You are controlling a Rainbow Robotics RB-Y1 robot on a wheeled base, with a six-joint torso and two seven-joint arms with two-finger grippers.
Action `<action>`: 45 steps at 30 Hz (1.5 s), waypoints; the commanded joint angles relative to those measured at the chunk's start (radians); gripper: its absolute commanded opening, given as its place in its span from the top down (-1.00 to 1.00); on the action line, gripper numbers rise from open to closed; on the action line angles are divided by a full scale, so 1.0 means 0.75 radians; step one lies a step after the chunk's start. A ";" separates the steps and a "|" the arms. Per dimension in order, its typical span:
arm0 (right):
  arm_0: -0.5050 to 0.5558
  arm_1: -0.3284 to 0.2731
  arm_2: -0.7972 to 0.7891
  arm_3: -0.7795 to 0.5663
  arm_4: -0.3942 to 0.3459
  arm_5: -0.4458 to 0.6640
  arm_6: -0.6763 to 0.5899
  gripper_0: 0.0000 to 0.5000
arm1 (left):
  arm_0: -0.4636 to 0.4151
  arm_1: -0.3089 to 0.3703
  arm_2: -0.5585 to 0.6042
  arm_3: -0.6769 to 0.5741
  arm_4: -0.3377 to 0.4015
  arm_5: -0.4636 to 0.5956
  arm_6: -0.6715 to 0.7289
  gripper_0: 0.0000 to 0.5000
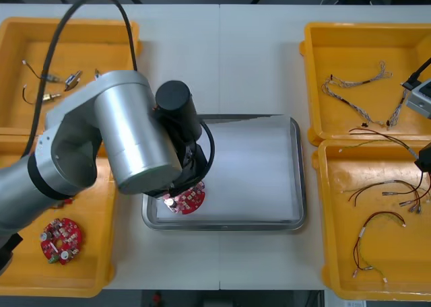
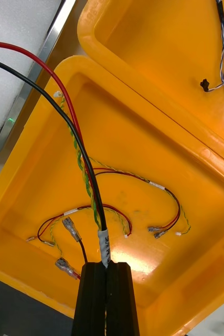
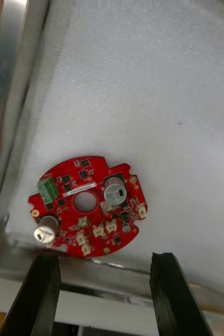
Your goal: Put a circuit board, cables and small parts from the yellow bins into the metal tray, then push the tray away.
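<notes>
A round red circuit board [image 3: 85,203] lies flat on the white floor of the metal tray [image 1: 297,179], in its near left corner [image 1: 183,200]. My left gripper [image 3: 104,286] hovers open just above it, one finger on each side and clear of the board. My right gripper [image 2: 107,273] is shut on a red and yellow cable [image 2: 103,240] with a black lead. It hangs over the near right yellow bin [image 2: 38,173], and the cable's wires stretch up and away from the fingers. In the front view this gripper [image 1: 424,160] sits at the right edge.
A second circuit board [image 1: 60,240] lies in the near left bin [image 1: 101,270]. Small metal parts [image 1: 71,79] sit in the far left bin. The far right bin [image 1: 363,38] holds a twisted blue and white cable [image 1: 357,85]. More red and yellow cables [image 1: 377,223] lie below my right gripper.
</notes>
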 commanded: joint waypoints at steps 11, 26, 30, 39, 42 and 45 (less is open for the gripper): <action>-0.163 -0.036 0.140 -0.017 -0.101 0.004 0.047 1.00 | -0.195 0.424 0.337 -0.124 0.592 0.025 -0.006 -1.00; -0.545 -0.034 0.684 -0.074 -0.050 -0.118 0.129 1.00 | -0.193 0.715 0.564 0.069 0.825 0.049 -0.182 -1.00; -0.652 -0.007 0.866 -0.068 0.004 -0.183 0.164 1.00 | -0.193 0.737 0.607 0.171 0.821 0.049 -0.201 -1.00; -0.762 0.108 1.152 0.037 0.149 -0.296 0.340 1.00 | -0.195 0.749 0.683 0.380 0.788 0.043 -0.235 -1.00; -0.766 0.134 1.226 0.094 0.184 -0.369 0.424 1.00 | -0.195 0.751 0.703 0.443 0.772 0.033 -0.242 -1.00; -0.768 0.161 1.283 0.145 0.216 -0.422 0.473 1.00 | -0.195 0.751 0.709 0.502 0.753 -0.004 -0.244 -1.00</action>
